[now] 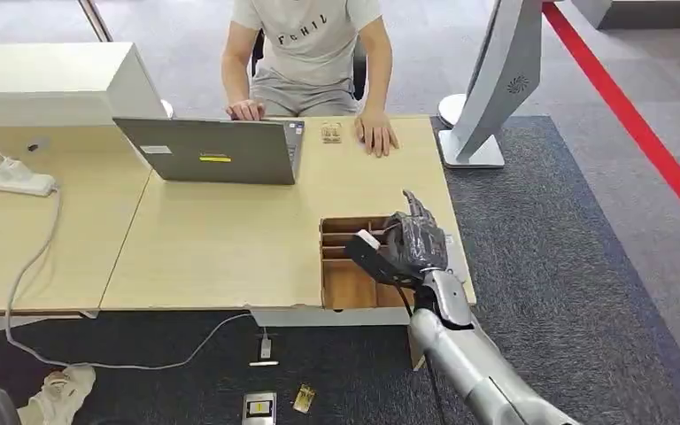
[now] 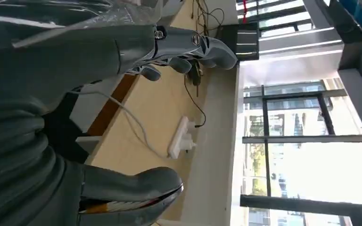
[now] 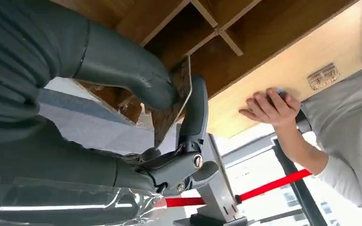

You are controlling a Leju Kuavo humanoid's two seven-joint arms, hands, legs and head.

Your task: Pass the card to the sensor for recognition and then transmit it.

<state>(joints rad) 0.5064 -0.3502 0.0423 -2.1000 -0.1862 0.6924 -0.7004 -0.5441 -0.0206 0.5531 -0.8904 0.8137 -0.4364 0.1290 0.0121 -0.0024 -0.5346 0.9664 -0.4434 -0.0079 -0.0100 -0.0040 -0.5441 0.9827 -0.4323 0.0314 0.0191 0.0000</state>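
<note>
Wooden desk (image 1: 212,248) carries a compartment box (image 1: 341,282) near its edge. Over it, the right hand (image 1: 407,243) pinches a card (image 3: 172,101) between thumb and finger. Left hand (image 2: 136,108) holds nothing, fingers spread apart.

Box w/ compartments (image 1: 347,282) at desk's (image 1: 212,239) front edge, right side. Right hand (image 1: 407,243) over the box, card (image 3: 181,94) betw thumb & fingers. Laptop (image 1: 212,150) behind, person (image 1: 305,53) seated at far side. Power strip (image 1: 9,177) far left

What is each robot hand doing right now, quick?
Left robot hand: open, holding nothing, fingers apart beside the desk.
Right robot hand: holding a card pinched between thumb and finger, over the wooden box.
</note>
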